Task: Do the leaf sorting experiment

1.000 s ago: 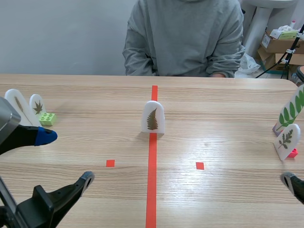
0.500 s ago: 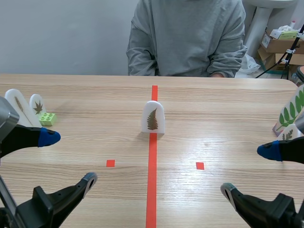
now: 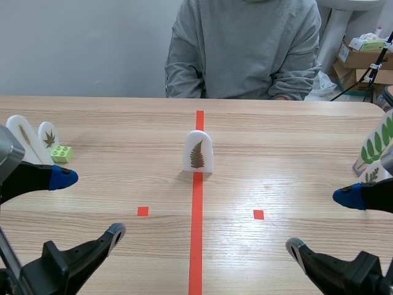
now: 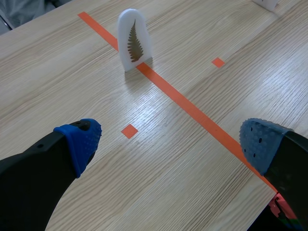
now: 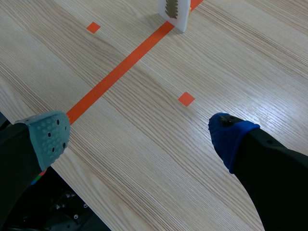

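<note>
Wooden bench (image 3: 295, 132) was seen below both sets of jaws. The left jaws and the right jaws were each held spread wide, empty. A white fern card (image 3: 198, 151) was stood upright on the orange-red line, well ahead of both.

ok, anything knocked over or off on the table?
Nothing stands out. The fern card stands upright on the red centre line. The left leaf cards beside the green brick and the right leaf cards also stand. The left fingers and right fingers are open, holding nothing.
</note>
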Action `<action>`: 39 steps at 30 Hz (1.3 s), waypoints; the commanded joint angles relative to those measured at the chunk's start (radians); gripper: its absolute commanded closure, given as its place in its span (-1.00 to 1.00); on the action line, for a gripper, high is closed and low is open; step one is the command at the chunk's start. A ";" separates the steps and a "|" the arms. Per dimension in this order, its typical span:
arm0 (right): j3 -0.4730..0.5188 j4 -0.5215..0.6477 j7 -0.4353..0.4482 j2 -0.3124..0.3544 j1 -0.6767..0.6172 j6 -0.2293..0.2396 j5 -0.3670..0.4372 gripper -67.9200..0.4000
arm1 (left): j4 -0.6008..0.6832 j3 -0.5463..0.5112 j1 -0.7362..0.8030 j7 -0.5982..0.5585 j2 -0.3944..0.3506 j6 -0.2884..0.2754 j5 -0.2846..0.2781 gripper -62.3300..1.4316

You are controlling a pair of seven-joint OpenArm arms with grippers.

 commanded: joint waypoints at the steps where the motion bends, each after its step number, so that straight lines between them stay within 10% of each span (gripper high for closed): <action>1: 0.007 -0.002 0.014 0.008 0.001 0.008 0.011 -0.74 | 0.019 -0.001 0.000 -0.014 0.007 0.001 -0.008 -0.98; 39: 0.007 -0.002 0.014 0.009 0.001 0.008 0.010 -0.74 | 0.014 0.005 -0.025 -0.014 0.008 0.001 -0.008 -0.98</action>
